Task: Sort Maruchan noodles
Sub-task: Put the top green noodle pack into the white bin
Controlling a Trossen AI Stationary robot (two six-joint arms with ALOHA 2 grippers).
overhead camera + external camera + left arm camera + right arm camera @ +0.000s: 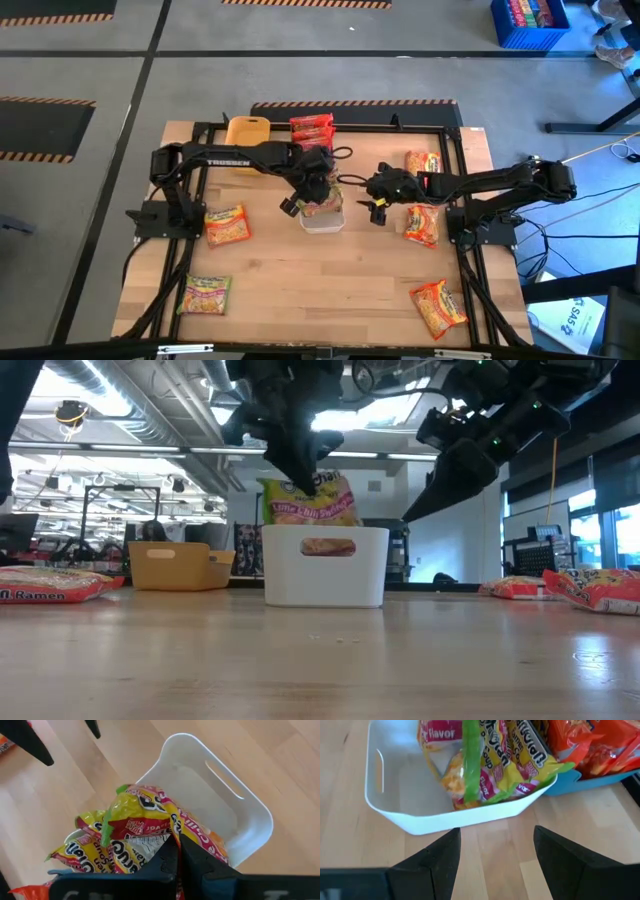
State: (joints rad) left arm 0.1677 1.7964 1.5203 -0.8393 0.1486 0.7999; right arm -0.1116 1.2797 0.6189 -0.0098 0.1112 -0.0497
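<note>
White tray [322, 222] holds green-pink packet [308, 500], pinched by left gripper [318, 192]; right gripper [378, 205] beside, fingers spread, empty.

My left gripper [318, 192] hangs over the bin [322, 221] at mid-table, a packet [308, 500] (pinched between its fingers) half inside; my right gripper [377, 210] waits just beside the bin.
</note>
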